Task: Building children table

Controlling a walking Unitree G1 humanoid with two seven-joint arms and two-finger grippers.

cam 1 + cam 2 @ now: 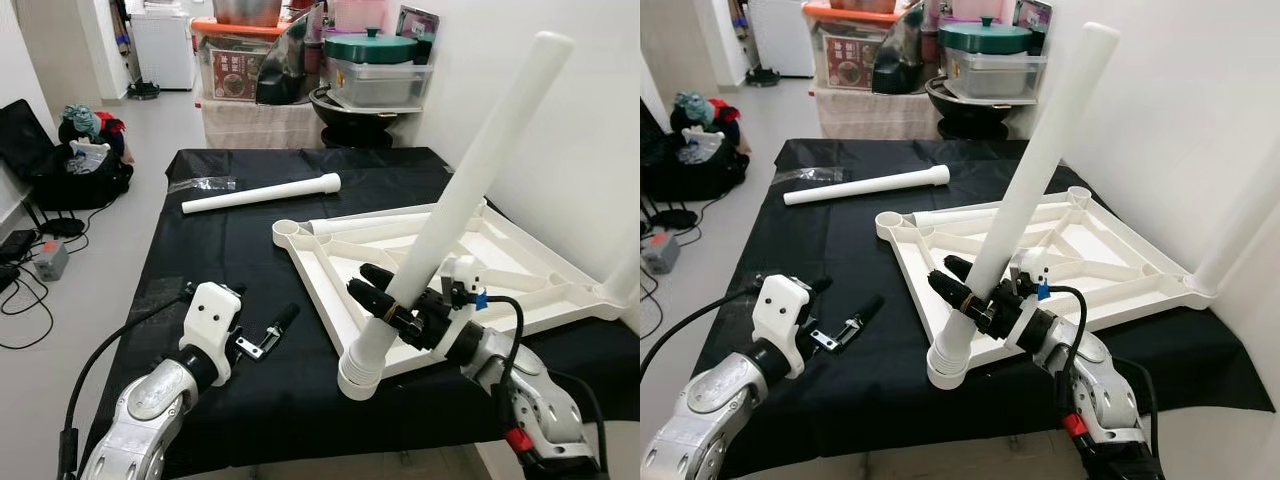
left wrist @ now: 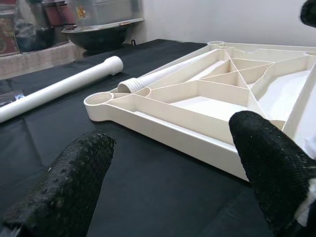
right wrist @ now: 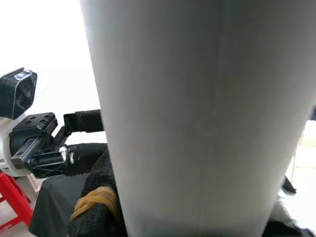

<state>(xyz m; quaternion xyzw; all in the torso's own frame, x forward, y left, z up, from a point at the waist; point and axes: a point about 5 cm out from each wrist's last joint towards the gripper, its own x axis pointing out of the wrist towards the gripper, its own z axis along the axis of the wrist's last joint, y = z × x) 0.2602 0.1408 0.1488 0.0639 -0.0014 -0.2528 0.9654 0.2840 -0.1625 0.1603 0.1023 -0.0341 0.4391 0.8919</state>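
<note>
Bare black cloth point(image 1: 260, 260) between left claw point(image 1: 262, 335) and tabletop frame point(image 1: 330, 290), tilted leg point(image 1: 450, 205) blocking right side

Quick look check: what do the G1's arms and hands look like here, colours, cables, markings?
Silver metallic forearms. The left hand has a white wrist housing, two long black textured fingers and a black cable. The right hand matches, plus a blue tag, a red fitting and a yellow band on one finger.
</note>
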